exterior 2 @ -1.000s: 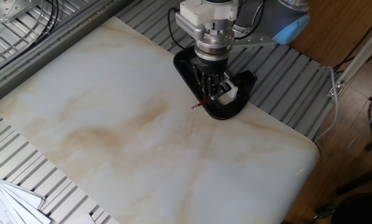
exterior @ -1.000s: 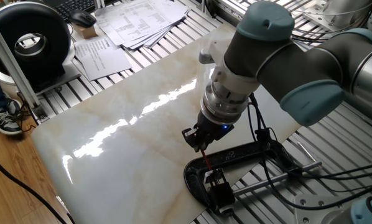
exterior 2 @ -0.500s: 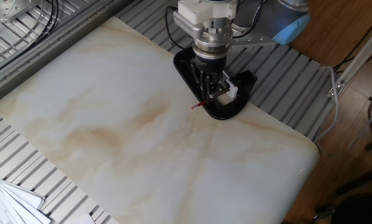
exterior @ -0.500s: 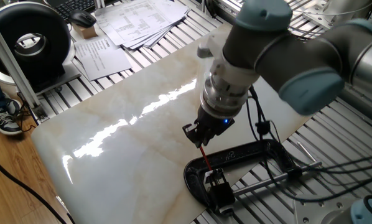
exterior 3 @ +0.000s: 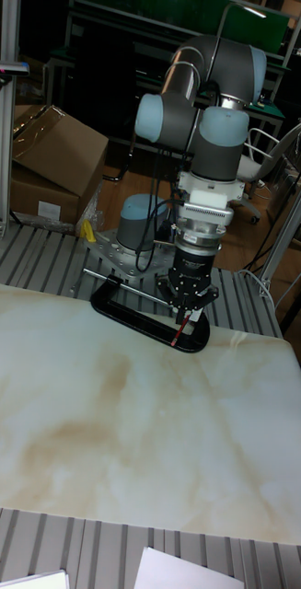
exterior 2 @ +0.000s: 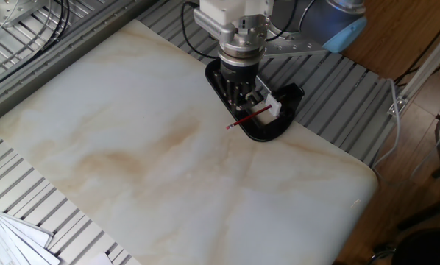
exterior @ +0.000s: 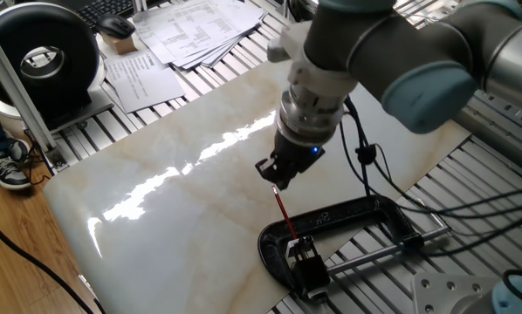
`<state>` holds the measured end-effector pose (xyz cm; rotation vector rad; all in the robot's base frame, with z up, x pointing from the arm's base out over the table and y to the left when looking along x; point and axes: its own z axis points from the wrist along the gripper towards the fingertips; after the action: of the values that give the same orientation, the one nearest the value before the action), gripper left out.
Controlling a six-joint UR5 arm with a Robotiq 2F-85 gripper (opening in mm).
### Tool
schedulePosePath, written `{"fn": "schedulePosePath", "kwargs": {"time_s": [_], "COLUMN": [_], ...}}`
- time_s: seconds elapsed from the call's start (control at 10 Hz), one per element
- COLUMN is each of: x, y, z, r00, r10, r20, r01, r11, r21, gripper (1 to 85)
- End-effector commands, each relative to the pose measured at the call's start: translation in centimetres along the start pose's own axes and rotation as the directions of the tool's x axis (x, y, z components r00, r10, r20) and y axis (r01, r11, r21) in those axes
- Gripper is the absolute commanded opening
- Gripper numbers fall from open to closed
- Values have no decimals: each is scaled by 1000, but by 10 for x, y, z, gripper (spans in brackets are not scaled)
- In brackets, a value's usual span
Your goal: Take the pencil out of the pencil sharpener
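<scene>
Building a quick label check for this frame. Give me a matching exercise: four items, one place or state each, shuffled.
Items:
1. pencil
2. pencil sharpener
3. gripper
4. papers

Places/states:
A. held in the black C-clamp at the slab's edge
B. spread out beyond the far end of the marble slab
C. red, one end in the sharpener, other end at the fingertips
D. above the slab, at the pencil's upper end

Pairs: 1-C, 2-A, 3-D, 4-B
</scene>
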<state>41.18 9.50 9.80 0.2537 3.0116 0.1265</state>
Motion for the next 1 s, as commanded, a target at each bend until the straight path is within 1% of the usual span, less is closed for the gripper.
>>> {"fn": "schedulePosePath", "kwargs": {"time_s": [0.0,0.1,0.3,0.4,0.5,0.6,0.7,0.8,0.9], "x": [-14,-26,-56,-65,-56,-62,-65,-75,-86], "y": [-14,-19,-37,-38,-31,-42,-51,-55,-53], "z": [-3,2,10,13,13,12,11,10,9], "r00": [999,995,982,979,982,986,991,991,986], "r10": [-37,-87,-186,-205,-187,-164,-132,-116,-128], "r20": [31,45,26,14,3,18,29,66,108], "r01": [35,84,185,205,187,162,128,106,113], "r11": [998,995,982,978,982,984,986,985,985], "r21": [58,58,41,32,34,78,112,133,132], "gripper": [13,13,13,13,13,13,13,13,13]}}
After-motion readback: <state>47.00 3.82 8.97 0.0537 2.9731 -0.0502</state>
